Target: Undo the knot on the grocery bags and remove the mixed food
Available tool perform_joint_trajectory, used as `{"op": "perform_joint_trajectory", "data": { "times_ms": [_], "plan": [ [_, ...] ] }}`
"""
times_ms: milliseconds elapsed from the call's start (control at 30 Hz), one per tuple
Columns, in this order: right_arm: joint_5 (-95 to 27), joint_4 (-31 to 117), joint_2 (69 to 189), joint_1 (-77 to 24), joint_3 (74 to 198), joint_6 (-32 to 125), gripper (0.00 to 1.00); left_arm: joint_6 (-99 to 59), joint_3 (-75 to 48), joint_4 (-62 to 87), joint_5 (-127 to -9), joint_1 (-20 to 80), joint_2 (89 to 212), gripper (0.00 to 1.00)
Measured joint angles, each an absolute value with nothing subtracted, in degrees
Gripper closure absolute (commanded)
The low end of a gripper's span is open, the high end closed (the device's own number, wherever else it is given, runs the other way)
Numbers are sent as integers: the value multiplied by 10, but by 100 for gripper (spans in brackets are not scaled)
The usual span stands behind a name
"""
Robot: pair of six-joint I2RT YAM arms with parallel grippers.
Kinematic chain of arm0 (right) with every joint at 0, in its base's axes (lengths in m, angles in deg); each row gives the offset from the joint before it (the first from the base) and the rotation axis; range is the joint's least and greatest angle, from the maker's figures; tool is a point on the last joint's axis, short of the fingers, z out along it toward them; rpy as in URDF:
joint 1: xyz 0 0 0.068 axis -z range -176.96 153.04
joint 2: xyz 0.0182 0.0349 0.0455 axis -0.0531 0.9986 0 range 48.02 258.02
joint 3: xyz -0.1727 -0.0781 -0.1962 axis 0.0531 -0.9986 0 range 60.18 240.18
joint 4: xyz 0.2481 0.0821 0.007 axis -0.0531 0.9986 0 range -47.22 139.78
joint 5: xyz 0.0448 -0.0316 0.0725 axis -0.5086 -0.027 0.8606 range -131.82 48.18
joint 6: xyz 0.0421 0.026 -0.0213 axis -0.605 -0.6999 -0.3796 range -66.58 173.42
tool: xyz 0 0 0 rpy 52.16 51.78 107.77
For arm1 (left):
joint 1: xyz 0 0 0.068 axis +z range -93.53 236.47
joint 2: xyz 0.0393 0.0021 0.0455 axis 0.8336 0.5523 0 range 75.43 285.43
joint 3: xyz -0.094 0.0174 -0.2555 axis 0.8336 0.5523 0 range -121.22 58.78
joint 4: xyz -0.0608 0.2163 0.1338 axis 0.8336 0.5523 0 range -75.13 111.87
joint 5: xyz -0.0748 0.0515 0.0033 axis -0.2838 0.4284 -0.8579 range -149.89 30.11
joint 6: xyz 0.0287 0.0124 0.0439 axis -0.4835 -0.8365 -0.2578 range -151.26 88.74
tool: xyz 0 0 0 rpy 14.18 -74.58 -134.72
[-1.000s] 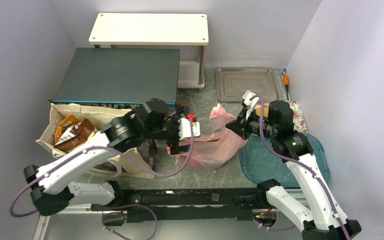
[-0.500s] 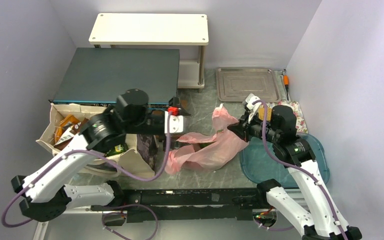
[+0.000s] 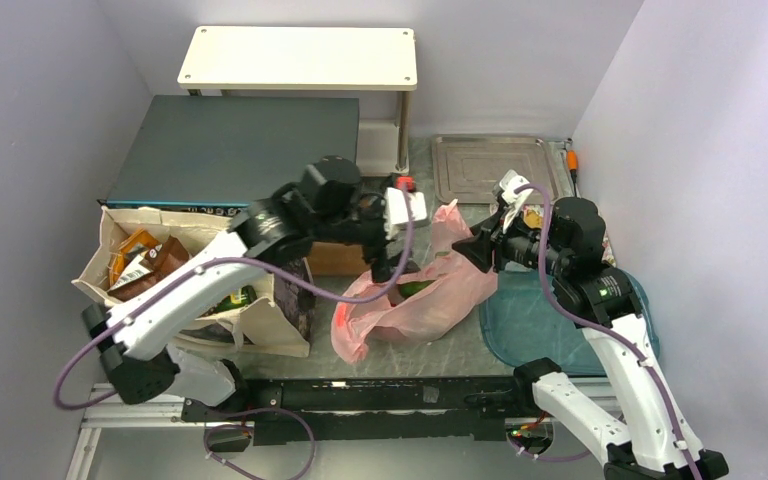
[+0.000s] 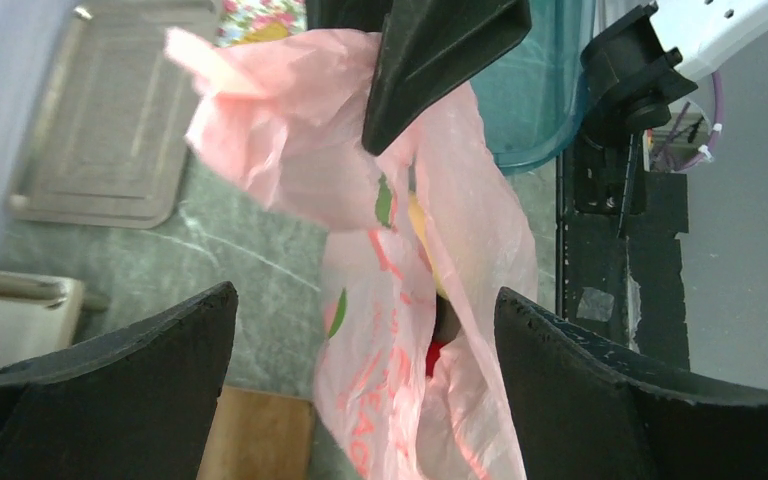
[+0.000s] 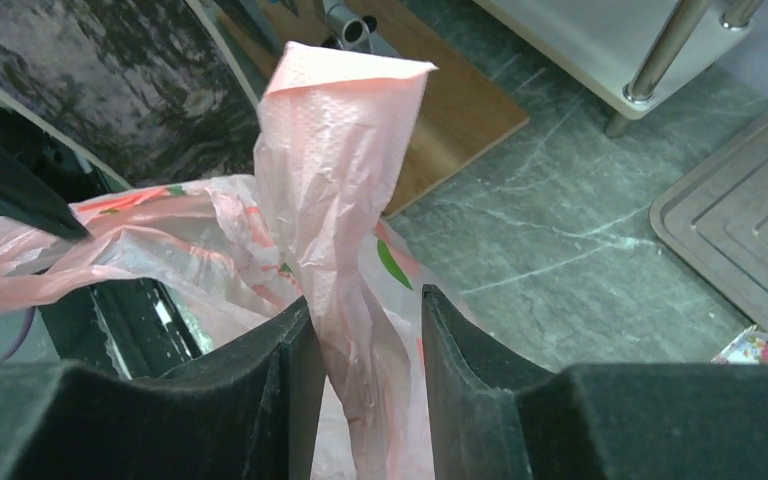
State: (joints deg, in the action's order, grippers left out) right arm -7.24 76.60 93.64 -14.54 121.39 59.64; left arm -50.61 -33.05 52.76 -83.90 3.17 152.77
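A translucent pink bag (image 3: 420, 305) printed red and green, a beige tote (image 3: 275, 330) with dark patterned side, grey-green marbled counter (image 3: 460, 350).

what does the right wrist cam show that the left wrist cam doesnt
Only the right wrist view: the white shelf's legs, the tote's dark patterned panel, and the right gripper's parted fingers flanking a bag handle. Only the left wrist view: the teal tray. Both: the pink bag, the metal tray, the wooden board.
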Motion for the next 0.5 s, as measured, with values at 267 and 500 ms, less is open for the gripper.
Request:
{"op": "perform_joint_trajectory", "data": {
  "times_ms": [267, 500],
  "plan": [
    [-91, 841, 923, -145, 1216, 614, 24, -458, -308, 472, -791, -22, 1611, 18],
    [-142, 917, 922, -145, 1217, 644, 66, -415, -309, 445, -765, -10, 1644, 95]
  ]
}}
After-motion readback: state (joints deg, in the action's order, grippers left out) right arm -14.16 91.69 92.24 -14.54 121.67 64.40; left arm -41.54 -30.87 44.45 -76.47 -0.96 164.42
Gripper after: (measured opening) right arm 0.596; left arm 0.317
